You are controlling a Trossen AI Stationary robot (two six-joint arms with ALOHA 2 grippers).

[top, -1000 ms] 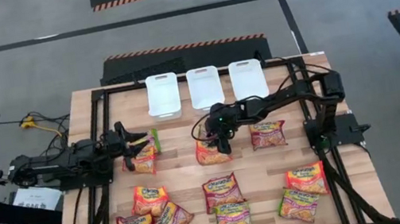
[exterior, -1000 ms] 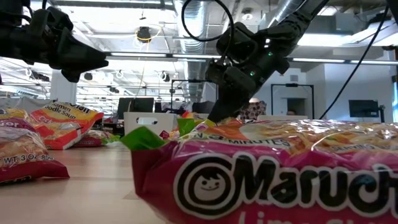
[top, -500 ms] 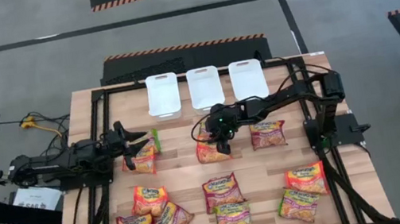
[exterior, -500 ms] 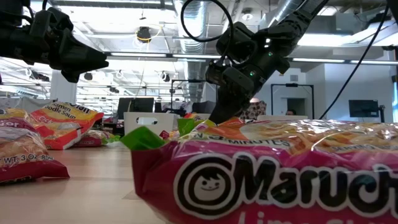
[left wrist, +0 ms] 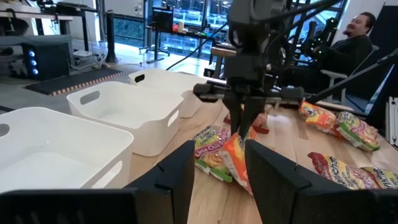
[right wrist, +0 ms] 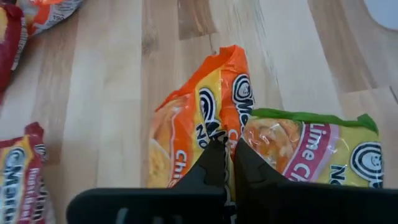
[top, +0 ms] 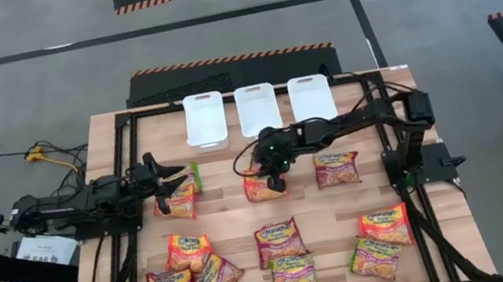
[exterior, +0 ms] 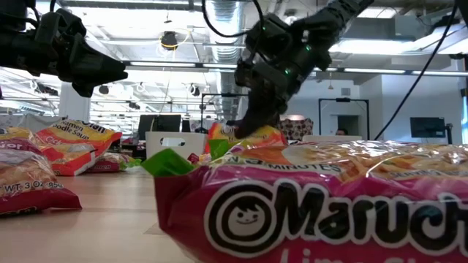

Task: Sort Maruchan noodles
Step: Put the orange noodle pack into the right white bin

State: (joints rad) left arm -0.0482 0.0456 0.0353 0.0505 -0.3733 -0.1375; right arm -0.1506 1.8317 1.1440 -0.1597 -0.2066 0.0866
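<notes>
A wooden surface seen from above, with ramen packets scattered across it. Along the near edge lie seven packets: three bunched toward the near left corner, two stacked near the middle of that edge, and two toward the near right corner. In the low view one pink-trimmed packet fills the foreground.

Farther in, across the middle of the surface, the right claw is closed on the seam of an orange-trimmed packet, pinching it between its two dark fingers. The packet is tilted but not yet lifted clear of the wood. A green-and-pink lime packet lies flat just beside and partly under it. Another packet lies near, toward the right edge.

By the left edge, the left claw hovers with its fingers parted, holding nothing, above two overlapping packets.

Along the far edge stand three white plastic bins side by side. Beyond the surface, a seated person shows in the left wrist view.
</notes>
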